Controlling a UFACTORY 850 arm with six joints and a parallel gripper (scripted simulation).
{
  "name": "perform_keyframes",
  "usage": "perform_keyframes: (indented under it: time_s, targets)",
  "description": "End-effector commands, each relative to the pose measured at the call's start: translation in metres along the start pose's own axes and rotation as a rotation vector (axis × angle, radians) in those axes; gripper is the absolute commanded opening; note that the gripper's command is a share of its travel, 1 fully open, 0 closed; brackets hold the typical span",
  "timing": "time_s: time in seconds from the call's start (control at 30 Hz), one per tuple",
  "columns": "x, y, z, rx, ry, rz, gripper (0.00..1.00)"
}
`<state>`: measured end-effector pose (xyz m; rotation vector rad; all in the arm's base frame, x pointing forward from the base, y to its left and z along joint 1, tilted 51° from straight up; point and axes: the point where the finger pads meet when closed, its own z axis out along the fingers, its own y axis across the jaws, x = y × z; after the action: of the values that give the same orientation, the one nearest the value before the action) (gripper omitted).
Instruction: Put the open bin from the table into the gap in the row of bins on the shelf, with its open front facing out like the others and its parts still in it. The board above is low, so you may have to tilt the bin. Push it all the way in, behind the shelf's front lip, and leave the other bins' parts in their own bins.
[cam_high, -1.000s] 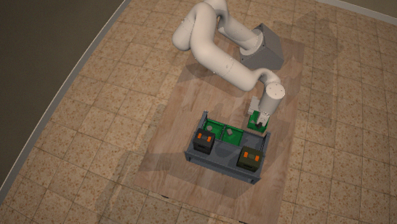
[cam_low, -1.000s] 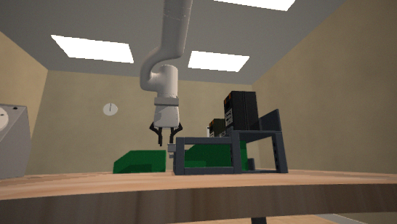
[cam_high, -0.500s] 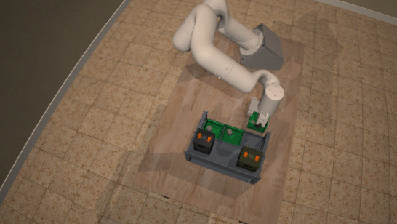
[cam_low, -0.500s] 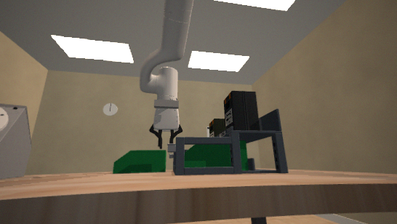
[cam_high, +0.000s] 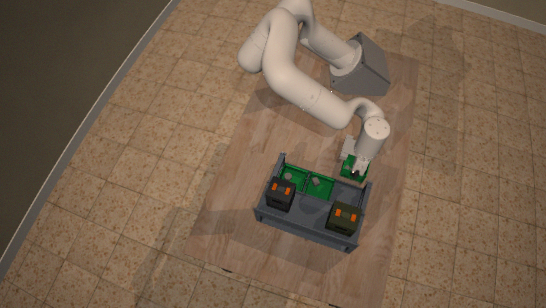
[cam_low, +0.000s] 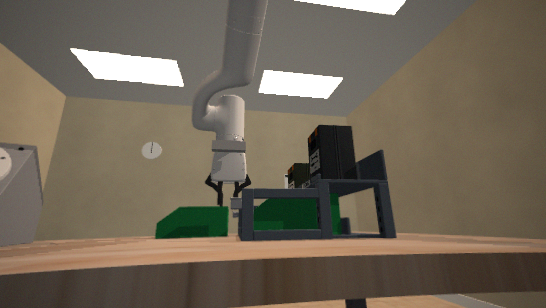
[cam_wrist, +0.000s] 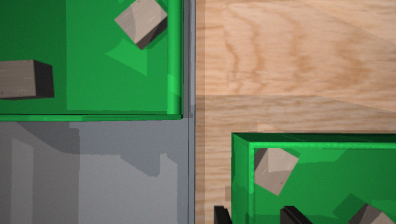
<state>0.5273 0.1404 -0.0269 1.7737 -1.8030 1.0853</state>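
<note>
The loose green bin (cam_high: 355, 170) stands on the wooden table beside the right end of the grey shelf (cam_high: 312, 207). In the wrist view it (cam_wrist: 320, 180) holds wooden blocks (cam_wrist: 274, 170). My gripper (cam_wrist: 257, 217) hangs straight down over the bin's left wall, one dark finger on each side of it, partly open and not clamped. In the exterior view the fingertips (cam_low: 227, 200) are just above the bin (cam_low: 192, 222). Two green bins (cam_high: 307, 181) sit in the shelf row, with the gap (cam_high: 350, 191) to their right. A shelf bin (cam_wrist: 90, 55) shows blocks.
A black box (cam_high: 280, 194) and an olive box (cam_high: 343, 217) stand on the shelf's top board. The shelf's grey front lip (cam_wrist: 190, 115) runs between the shelf bin and the loose bin. The robot's grey base block (cam_high: 362, 67) is at the table's far end.
</note>
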Motion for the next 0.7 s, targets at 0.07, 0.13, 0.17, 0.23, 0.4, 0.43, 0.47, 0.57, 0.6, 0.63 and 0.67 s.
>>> perform_keyframes:
  time_s: [0.07,0.13,0.17,0.23,0.4,0.43,0.47,0.57,0.6,0.63,0.67]
  targets:
    - [-0.0004,-0.0009,0.0008,0.002,-0.001,0.001,0.34]
    - [-0.0004,-0.0009,0.0008,0.002,-0.001,0.001,0.34]
    - [-0.0004,-0.0009,0.0008,0.002,-0.001,0.001,0.34]
    - [-0.0004,-0.0009,0.0008,0.002,-0.001,0.001,0.34]
    - [-0.0004,-0.0009,0.0107,0.002,-0.001,0.001,0.34]
    - [-0.0004,-0.0009,0.0107,0.002,-0.001,0.001,0.34]
    - [-0.0004,-0.0009,0.0107,0.002,-0.001,0.001,0.34]
    - [-0.0004,-0.0009,0.0107,0.002,-0.001,0.001,0.34]
    - [-0.0004,-0.0009,0.0107,0.002,-0.001,0.001,0.34]
    - [-0.0004,-0.0009,0.0107,0.002,-0.001,0.001,0.34]
    - [-0.0004,-0.0009,0.0107,0.002,-0.001,0.001,0.34]
